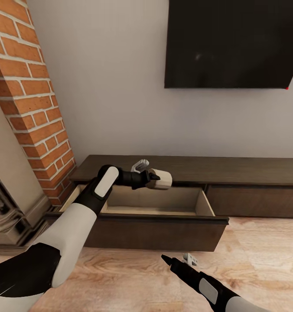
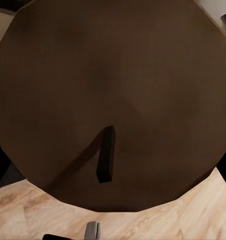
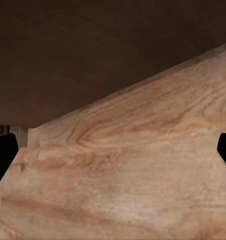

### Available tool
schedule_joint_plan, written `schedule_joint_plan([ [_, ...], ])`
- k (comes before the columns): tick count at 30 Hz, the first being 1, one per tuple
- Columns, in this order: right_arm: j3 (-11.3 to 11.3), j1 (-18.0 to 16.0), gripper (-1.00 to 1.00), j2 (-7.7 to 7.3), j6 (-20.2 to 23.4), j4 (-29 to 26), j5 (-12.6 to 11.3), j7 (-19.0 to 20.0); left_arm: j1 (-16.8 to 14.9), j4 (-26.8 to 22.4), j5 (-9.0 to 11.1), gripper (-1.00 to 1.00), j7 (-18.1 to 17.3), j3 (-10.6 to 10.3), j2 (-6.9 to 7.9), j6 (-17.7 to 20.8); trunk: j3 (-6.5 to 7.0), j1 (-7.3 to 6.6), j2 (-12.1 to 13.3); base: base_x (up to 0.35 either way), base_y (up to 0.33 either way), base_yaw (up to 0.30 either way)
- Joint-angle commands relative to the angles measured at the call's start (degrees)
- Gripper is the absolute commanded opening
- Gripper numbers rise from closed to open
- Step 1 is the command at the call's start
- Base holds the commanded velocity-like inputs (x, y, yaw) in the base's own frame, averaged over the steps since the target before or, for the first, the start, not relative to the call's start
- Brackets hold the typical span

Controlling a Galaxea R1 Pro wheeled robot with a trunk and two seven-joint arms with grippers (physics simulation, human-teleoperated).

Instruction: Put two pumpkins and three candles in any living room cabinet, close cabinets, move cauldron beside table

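Here, the left gripper (image 1: 154, 178) holds a cream candle (image 1: 162, 179) between its closed fingers above the open drawer (image 1: 155, 200) of the dark-brown TV cabinet (image 1: 233, 170). Lower down, the right gripper (image 1: 177, 260) hangs over the wooden floor (image 1: 259, 255), fingers spread wide and empty.

Candle (image 1: 161, 179) over open cabinet (image 1: 155, 229) drawer.

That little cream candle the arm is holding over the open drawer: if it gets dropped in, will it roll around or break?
The candle is a short, stubby cylinder held on its side in the left gripper, so released like that it would probably roll a little. The drawer has walls all round, which should stop it. It looks solid and stiff, so breaking seems unlikely.
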Motion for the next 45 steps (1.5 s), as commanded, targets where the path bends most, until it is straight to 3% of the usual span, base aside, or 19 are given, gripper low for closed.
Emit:
schedule_joint_plan([
  [1, 0.2, 0.0, 1.0, -0.02, 0.4, 0.0, -0.6, 0.0, 0.0, 0.0, -0.2, -1.0, 0.1, 0.0, 0.0, 0.2, -0.05, -0.01, 0.0, 0.0, 0.0, 0.0],
  [8, 0.2, -0.1, 1.0, 0.0, 0.4, 0.0, -0.3, -0.3, 0.0, 0.0, -0.8, -1.0, 0.0, 0.0, 0.0, 0.2, -0.05, -0.01, 0.0, -0.026, 0.0, 0.0],
  [10, 0.1, -0.1, 1.0, 0.0, 0.3, 0.0, 3.2, -0.3, 0.0, 1.4, -0.9, -1.0, 0.0, 0.0, 0.0, 0.2, -0.05, -0.01, 0.0, -0.262, 0.0, 0.0],
  [16, 0.1, -0.1, 1.0, 0.0, 0.3, 0.0, 6.6, -0.2, 0.0, 2.0, -1.0, -1.0, 0.0, 0.0, 0.0, 0.1, -0.12, -0.01, 0.0, -0.297, 0.0, 0.01],
  [31, 0.0, -0.1, 1.0, 0.0, 0.1, 0.0, 7.0, 0.1, 0.0, 2.1, -1.1, -1.0, 0.1, 0.0, 0.0, 0.1, -0.33, -0.01, 0.0, -0.081, 0.0, 0.018],
  [38, 0.0, -0.1, 1.0, 0.0, 0.1, -0.2, 7.1, 0.0, 0.0, 2.1, -4.1, -1.0, 0.0, 0.1, 0.0, 0.1, -0.34, -0.01, 0.0, 0.0, 0.0, 0.0],
  [45, 0.0, -0.1, 1.0, 0.0, 0.1, -0.9, 7.1, -0.1, 0.0, 2.1, -4.7, -1.0, 0.1, 0.1, 0.02, 0.1, -0.34, -0.01, 0.0, 0.0, 0.0, 0.0],
])
